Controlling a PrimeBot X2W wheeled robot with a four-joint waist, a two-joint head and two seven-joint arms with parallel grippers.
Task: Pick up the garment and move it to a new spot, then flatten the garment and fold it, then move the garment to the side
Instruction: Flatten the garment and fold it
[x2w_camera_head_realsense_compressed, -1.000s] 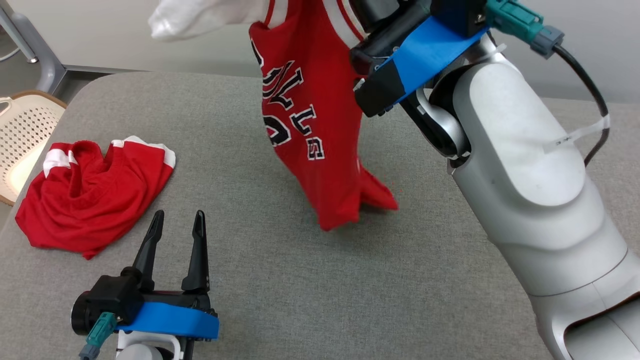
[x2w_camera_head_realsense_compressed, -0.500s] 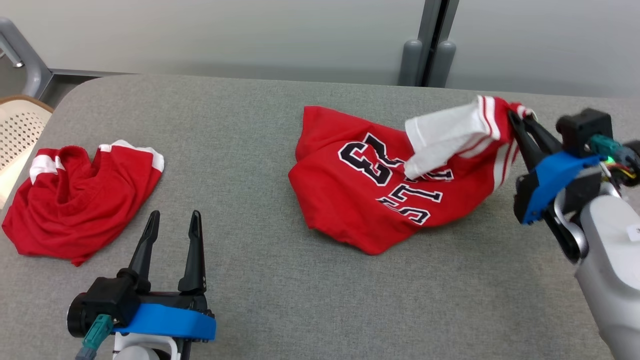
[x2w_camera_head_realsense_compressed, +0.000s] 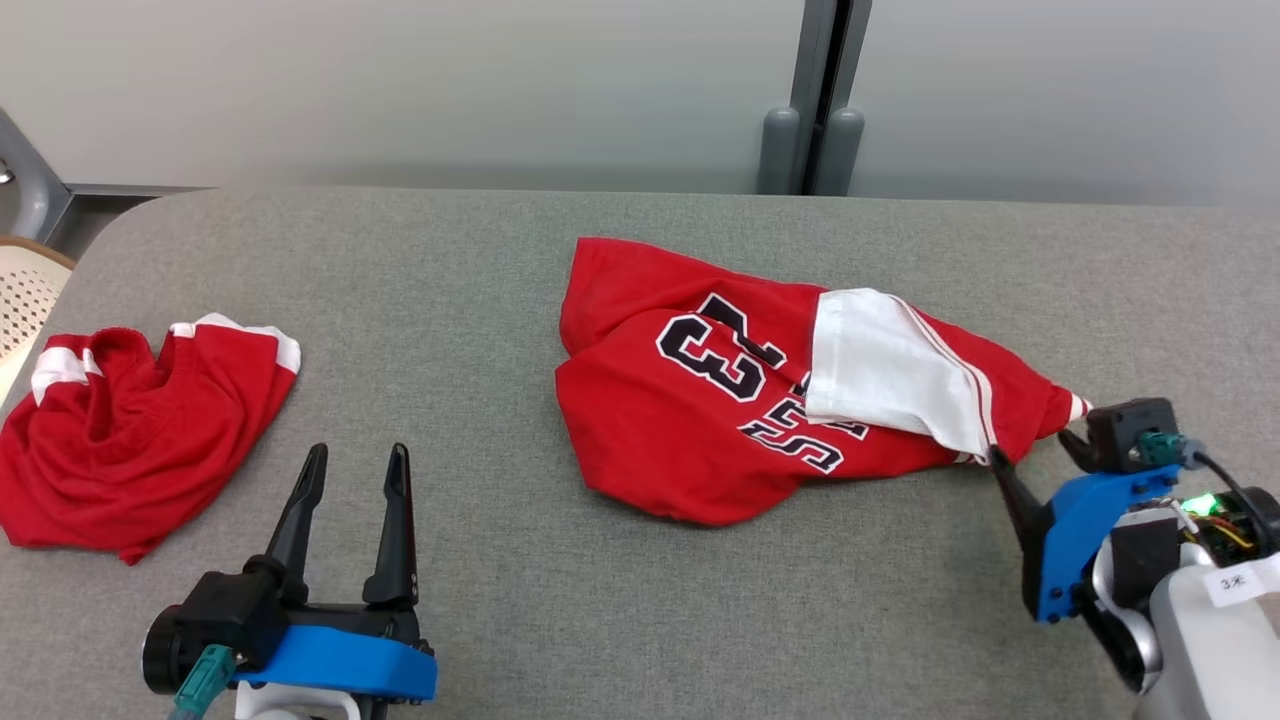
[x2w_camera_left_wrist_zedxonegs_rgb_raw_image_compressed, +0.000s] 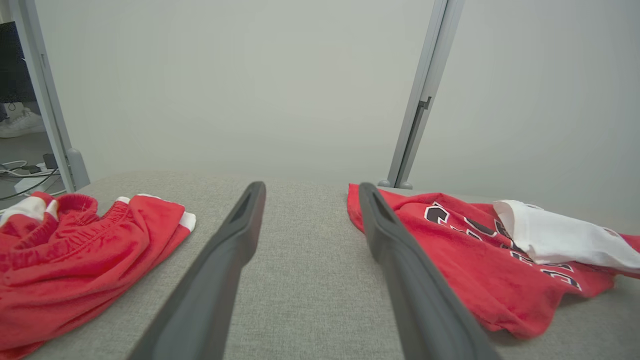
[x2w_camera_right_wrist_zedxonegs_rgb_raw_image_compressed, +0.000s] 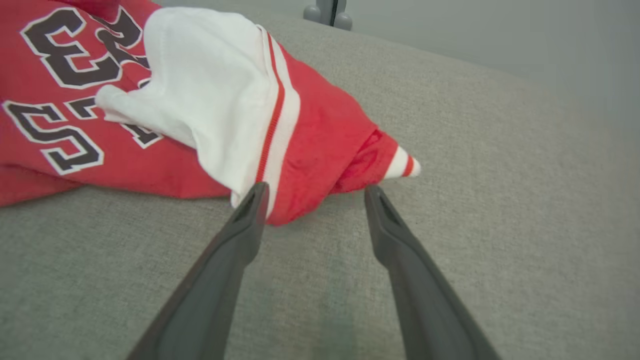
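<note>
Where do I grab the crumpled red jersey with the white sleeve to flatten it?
On the red jersey, take the tapered, stripe-tipped end, coming low from the robot's right with the right gripper: that narrow bunch lies ahead of its open jaws.

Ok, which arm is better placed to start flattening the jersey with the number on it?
Probably the right. The right tool stands open with its tips at the striped corner of the jersey. The left tool, also open, sits well apart from it, nearer the crumpled red garment.
</note>
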